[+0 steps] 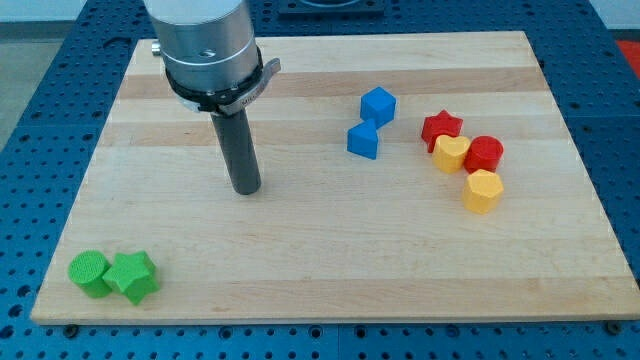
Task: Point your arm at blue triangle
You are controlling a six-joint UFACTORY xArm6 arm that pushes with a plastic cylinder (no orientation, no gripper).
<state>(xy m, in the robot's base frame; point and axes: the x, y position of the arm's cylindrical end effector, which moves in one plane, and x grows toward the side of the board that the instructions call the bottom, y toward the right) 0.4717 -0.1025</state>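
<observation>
The blue triangle [364,140] lies right of the board's middle, just below a blue cube [378,105] that touches it. My tip [246,189] rests on the wooden board [320,260] left of centre. It is well to the left of the blue triangle and slightly lower in the view, not touching any block.
A red star [441,127], a yellow heart [451,153], a red round block [484,154] and a yellow hexagonal block [483,191] cluster at the right. A green round block [89,273] and a green star [133,277] sit at the bottom left corner.
</observation>
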